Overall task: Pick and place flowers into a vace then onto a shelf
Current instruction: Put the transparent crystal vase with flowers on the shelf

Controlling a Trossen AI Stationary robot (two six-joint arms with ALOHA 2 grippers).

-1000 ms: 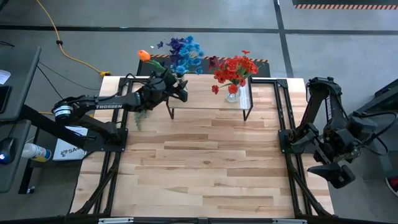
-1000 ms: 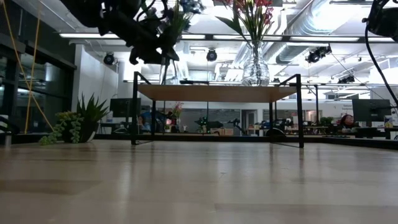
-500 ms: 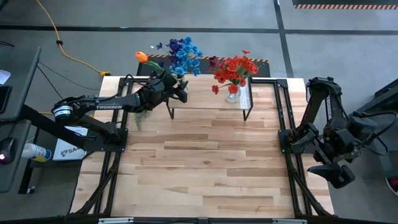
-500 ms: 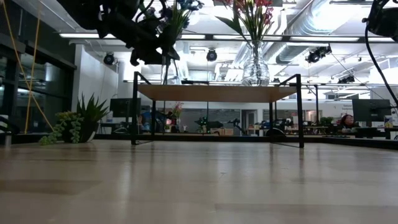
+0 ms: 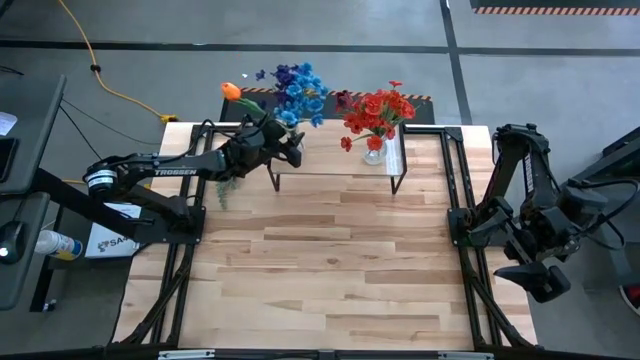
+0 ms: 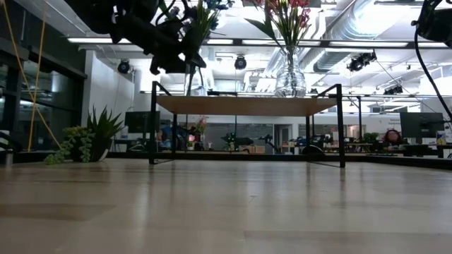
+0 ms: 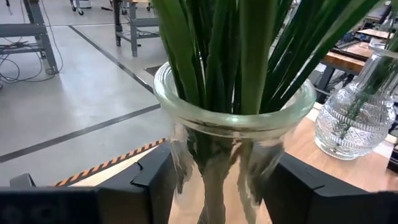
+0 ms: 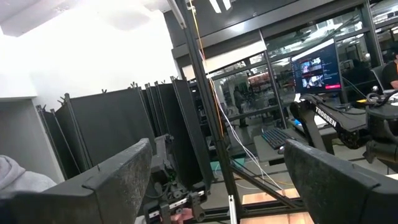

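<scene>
A clear glass vase (image 7: 217, 155) holds green stems whose blue blooms (image 5: 298, 88) and one orange bloom (image 5: 232, 90) spread above it. It stands upright at the left end of the shelf (image 5: 340, 165), with my left gripper (image 7: 217, 186) part open around it. On the shelf's right end stands a second, cut-glass vase (image 6: 289, 74) with red flowers (image 5: 380, 108). My right gripper (image 5: 535, 280) waits open, raised beyond the table's right edge. My left gripper has the vase's glass wall (image 7: 180, 168) just below the flared rim between its two fingers, one on each side. The fingers come nearly level from the table's left. The vase stays upright, its base at the shelf's top (image 6: 189, 92).
A small green leafy plant (image 6: 88, 141) sits on the table left of the shelf, under my left arm. The shelf's black legs (image 6: 152, 127) stand at the table's far side. The wide wooden tabletop (image 5: 330, 270) stretches toward the near edge.
</scene>
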